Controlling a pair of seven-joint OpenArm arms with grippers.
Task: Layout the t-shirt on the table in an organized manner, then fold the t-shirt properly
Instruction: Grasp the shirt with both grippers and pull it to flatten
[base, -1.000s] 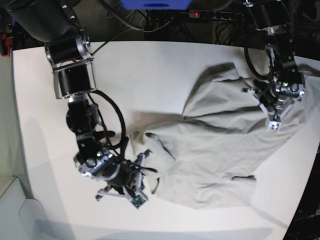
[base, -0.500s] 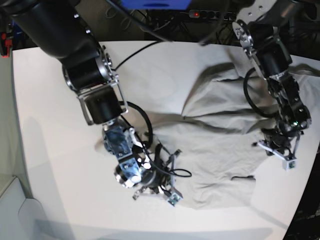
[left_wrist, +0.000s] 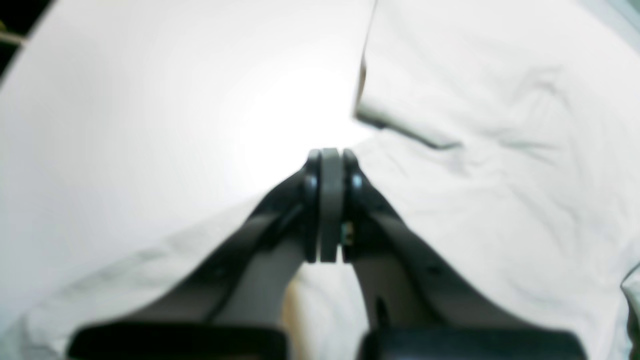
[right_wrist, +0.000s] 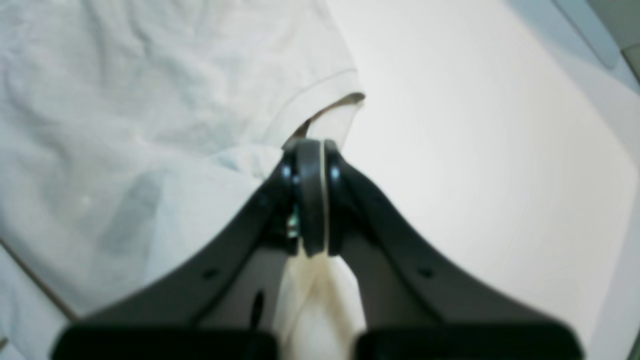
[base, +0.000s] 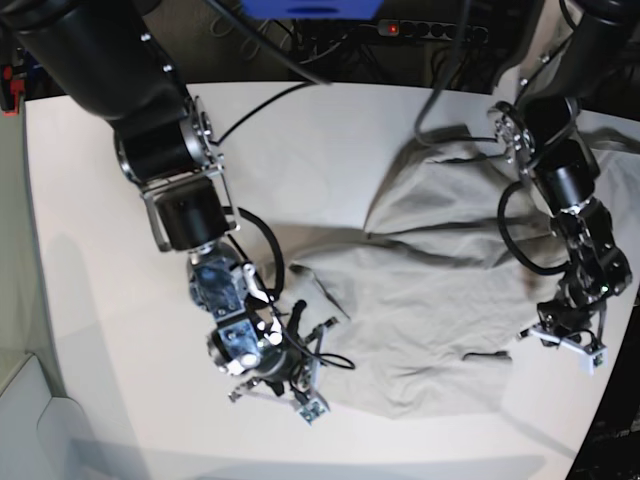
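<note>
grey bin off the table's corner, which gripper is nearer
Right. The right gripper sits at the t-shirt edge facing the grey bin; the left gripper is across the shirt, farther away.

The t-shirt (base: 440, 290) is soft matt cotton-like cloth, finely creased, with a stitched sleeve hem. The table (base: 300, 160) at its 10 o'clock is smooth, matt white. Each end effector (left_wrist: 330, 200) looks like smooth dark plastic with a faint sheen.
</note>
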